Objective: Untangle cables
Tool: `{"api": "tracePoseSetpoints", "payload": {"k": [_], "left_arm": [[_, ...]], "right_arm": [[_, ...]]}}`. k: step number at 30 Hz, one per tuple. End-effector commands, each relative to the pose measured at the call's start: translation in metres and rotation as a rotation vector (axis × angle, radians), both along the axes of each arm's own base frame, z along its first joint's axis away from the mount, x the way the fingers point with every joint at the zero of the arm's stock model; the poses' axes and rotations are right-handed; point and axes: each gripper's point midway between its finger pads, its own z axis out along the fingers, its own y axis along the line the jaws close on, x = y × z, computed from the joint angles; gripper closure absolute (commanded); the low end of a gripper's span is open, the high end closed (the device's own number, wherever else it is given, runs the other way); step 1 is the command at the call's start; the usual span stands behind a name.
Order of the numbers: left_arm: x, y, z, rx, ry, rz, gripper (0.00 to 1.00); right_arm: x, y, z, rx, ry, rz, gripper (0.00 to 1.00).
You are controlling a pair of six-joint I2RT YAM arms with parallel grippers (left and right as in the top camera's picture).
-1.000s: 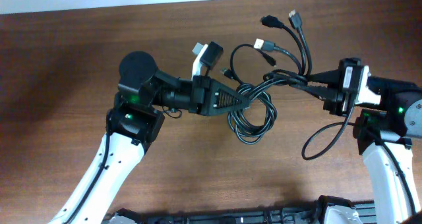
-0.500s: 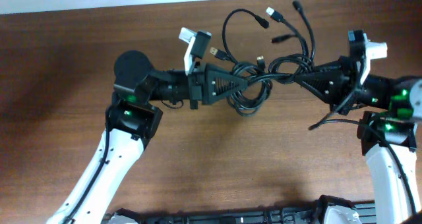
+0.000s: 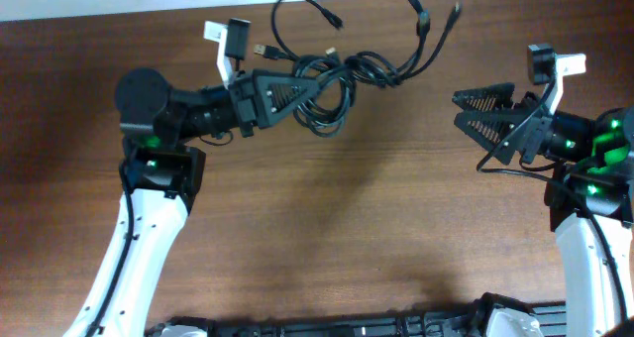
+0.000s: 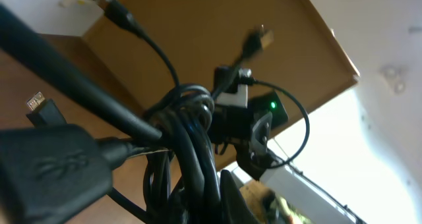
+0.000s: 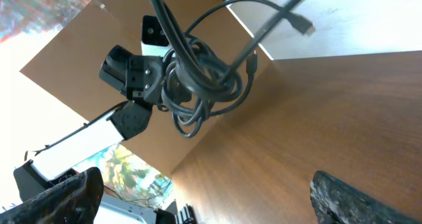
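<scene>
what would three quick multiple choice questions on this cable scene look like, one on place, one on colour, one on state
1. Where in the overhead view are the cables?
A. top centre, at the left gripper
B. bottom centre
C. bottom right corner

2. What colour are the cords?
A. white
B. black
C. red

3. How is the right gripper?
A. shut on a cable
B. shut on nothing
C. open, empty

Answers: 1 A, the bundle is pinched in the left gripper near the far edge of the table; 2 B, every cord is black; 3 C, its jaws are spread with nothing between them.
</scene>
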Motion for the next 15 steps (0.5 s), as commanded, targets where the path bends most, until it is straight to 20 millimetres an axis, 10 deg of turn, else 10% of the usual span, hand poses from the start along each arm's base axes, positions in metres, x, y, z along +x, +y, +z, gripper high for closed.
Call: {"api": "tracePoseSetpoints", "payload": {"k": [1,15], "left_arm": [[0.009,0.008,0.016,-0.041,0.026,0.084,1.00],[0.021,0.010,0.019,-0.080,0.088,0.156,1.00]], "right_arm": [[-0.008,0.015,0.002,-0.006,-0.007,0.065,0.02],[-0.026,0.059,0.006,-0.039,-0.156,0.210,0.06]]}}
